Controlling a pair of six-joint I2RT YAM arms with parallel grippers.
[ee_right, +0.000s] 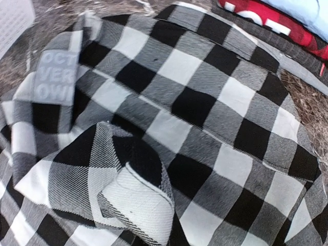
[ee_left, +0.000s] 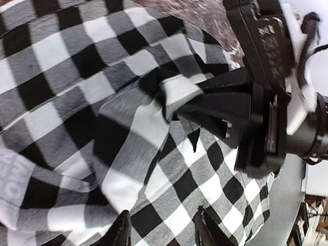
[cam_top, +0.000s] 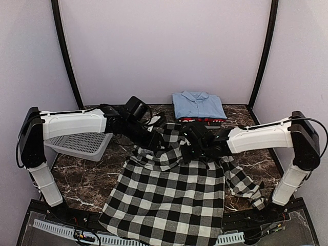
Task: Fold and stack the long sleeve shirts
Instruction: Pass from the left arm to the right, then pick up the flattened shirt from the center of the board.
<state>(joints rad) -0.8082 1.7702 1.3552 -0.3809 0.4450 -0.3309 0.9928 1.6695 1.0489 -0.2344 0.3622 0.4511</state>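
The right gripper [ee_left: 179,102] shows near the middle right of the left wrist view. Its black jaws are closed on a raised fold of the large black-and-white buffalo-check cloth shirt [ee_left: 92,102]. In the right wrist view that gripper's own fingers cannot be made out. A rolled edge of the checked cloth sits close to the lens at bottom centre, and a grey patch of white block lettering [ee_right: 56,77] lies at the upper left.

The left gripper [ee_left: 164,231] is at the bottom edge of its own view. Its two dark fingers [ee_left: 123,230] stand apart, with checked cloth across the gap and no pinch to be seen.

From above, both grippers meet over the bunched upper part of the checked shirt at the middle of the frame, the left [cam_top: 154,139] just beside the right [cam_top: 190,148]. The rest of the shirt spreads down to the bottom edge over the dark marbled table [cam_top: 102,177], with one sleeve trailing to the lower right.

Above it, at top centre, the folded light blue collared shirt [cam_top: 199,105] lies on the red shirt [cam_top: 202,120]. A grey perforated plastic basket [cam_top: 82,145] sits at the left.
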